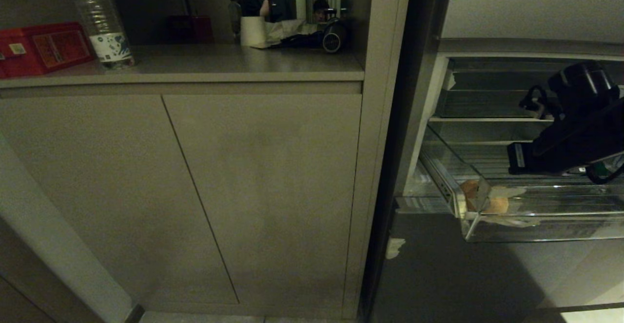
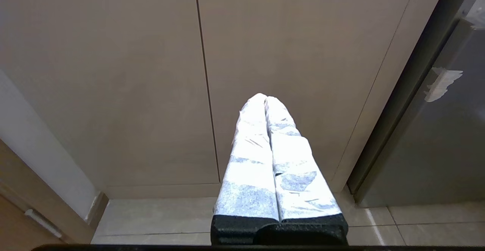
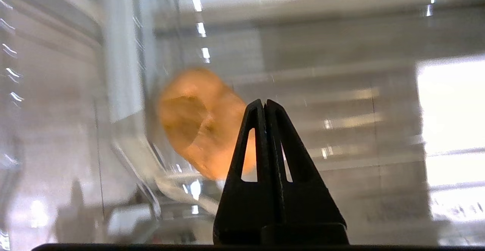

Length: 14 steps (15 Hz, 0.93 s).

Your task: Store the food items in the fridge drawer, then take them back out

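The clear fridge drawer (image 1: 536,225) stands pulled out of the grey fridge at the right. An orange-tan, bread-like food item (image 1: 487,199) lies in its front left corner. My right arm (image 1: 575,133) reaches over the drawer from the right. In the right wrist view my right gripper (image 3: 264,101) is shut and empty, just above and beside the orange item (image 3: 197,122), with the drawer's clear wall (image 3: 121,73) past it. A small dark-green patch (image 1: 602,169) shows under the arm; I cannot tell what it is. My left gripper (image 2: 265,97) is shut, parked low before the cabinet doors.
A shallower clear tray (image 1: 487,104) sits above the drawer. The grey lower fridge panel (image 1: 463,274) is below. Left of the fridge is a beige cabinet (image 1: 263,191); its counter holds a water bottle (image 1: 103,23), a red box (image 1: 44,47) and a white roll (image 1: 252,30).
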{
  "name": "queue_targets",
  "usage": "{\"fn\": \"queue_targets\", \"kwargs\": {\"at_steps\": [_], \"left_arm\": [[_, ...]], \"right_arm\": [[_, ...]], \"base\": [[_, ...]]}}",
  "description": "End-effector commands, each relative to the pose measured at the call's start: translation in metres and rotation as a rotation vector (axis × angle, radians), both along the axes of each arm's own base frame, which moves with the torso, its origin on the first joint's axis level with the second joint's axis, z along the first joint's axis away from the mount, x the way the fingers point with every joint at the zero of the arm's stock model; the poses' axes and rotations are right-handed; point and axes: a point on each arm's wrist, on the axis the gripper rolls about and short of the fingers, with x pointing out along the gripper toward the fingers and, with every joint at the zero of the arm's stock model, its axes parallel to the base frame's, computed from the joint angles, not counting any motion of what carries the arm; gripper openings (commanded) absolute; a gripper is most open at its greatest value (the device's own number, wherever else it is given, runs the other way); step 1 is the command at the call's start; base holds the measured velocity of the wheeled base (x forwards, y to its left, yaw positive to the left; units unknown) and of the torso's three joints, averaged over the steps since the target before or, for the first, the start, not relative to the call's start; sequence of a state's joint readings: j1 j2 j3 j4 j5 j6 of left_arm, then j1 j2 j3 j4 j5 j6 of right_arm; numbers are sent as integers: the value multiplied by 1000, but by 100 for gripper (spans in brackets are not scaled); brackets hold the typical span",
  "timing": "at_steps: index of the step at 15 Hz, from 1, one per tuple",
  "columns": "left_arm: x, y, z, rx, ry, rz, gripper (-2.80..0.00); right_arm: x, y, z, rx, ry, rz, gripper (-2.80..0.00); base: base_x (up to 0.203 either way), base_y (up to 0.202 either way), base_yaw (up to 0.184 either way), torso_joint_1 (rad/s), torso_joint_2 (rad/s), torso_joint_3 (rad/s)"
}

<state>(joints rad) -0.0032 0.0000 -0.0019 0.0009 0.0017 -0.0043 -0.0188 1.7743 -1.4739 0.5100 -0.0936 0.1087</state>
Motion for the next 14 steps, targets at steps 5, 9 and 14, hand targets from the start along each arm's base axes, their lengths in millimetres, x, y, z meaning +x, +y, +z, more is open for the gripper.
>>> {"fn": "queue_targets", "kwargs": {"at_steps": [5,9,14], "left_arm": [[0,0,0,0,1,0,-280],[0,0,0,0,3,0,-280],[0,0,0,0,2,1,-280]], "right_arm": [[-18,-5,7,-19,80,8,-280],[-32,-4,10,-16,121,28,-280],[-55,-6,12,-15,136,39,-280]], "base": [[0,0,0,0,0,0],[0,0,0,0,0,0],[0,0,0,0,0,0]]}}
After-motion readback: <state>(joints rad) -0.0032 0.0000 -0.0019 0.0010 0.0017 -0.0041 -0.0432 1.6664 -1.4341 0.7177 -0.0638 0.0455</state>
